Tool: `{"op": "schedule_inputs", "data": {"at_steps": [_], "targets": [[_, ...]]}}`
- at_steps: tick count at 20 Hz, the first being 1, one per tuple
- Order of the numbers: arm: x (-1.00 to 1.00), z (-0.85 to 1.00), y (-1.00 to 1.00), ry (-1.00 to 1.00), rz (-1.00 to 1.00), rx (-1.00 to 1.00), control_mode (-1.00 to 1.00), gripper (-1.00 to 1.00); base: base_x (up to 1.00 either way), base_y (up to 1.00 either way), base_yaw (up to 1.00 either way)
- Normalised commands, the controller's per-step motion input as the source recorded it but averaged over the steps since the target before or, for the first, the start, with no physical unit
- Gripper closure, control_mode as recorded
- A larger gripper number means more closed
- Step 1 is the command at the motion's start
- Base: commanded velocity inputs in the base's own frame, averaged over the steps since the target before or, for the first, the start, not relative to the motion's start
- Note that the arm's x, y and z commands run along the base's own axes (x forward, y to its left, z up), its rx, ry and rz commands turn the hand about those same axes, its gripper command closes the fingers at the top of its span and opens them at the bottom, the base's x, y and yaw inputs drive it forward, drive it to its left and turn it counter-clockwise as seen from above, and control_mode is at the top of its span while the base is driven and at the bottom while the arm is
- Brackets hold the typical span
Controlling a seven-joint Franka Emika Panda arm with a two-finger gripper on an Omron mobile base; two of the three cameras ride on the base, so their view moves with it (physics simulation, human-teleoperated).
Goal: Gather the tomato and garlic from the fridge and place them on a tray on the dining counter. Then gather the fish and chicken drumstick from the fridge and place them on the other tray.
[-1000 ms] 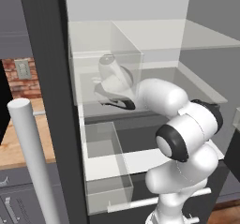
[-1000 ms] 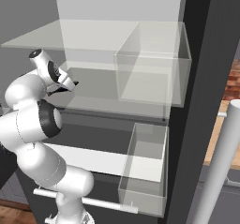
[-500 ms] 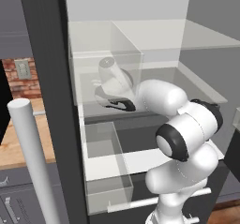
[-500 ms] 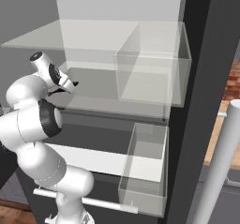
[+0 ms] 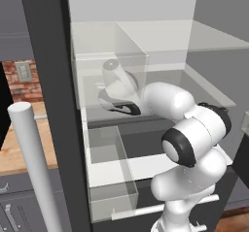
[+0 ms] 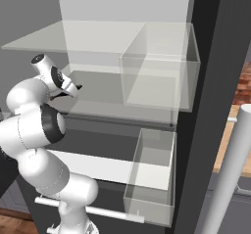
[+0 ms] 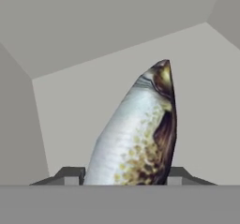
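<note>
- Arm point(image 5: 187, 139) reaches into the open fridge, hand at the level of the middle glass shelf point(image 6: 103, 108).
- Hand view: fish point(image 7: 136, 138), silvery with brown speckled flank, lies on the pale shelf floor and stretches away from the camera, head end pointing up the frame.
- End effector point(image 7: 125, 175): two dark fingertips point(image 7: 70, 175) sit on either side of the near end of the fish, right against its flanks. Whether they press on it or just bracket it, cannot tell.
- Left base view: the wrist sits behind the clear door bin point(image 5: 109, 75), its dark end low over the shelf; the fish itself is hidden by the hand there.
- Right base view: the wrist tilts down and toward the fridge's back wall.
- Lower clear bin sits on the open door below the upper door bin.
- White cylindrical door handle point(image 5: 34, 163) stands in the foreground; wooden countertop point(image 5: 14, 143) and brick wall point(image 5: 22, 73) behind it.
</note>
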Motion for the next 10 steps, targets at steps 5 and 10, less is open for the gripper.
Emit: {"op": "schedule_inputs", "data": {"at_steps": [5,10], "targets": [[0.00,-0.01,0.00,0.00,0.00,0.00,-1.00,1.00,0.00,0.00,0.00],[0.00,-0.11,0.00,0.00,0.00,0.00,-1.00,1.00,0.00,0.00,0.00]]}}
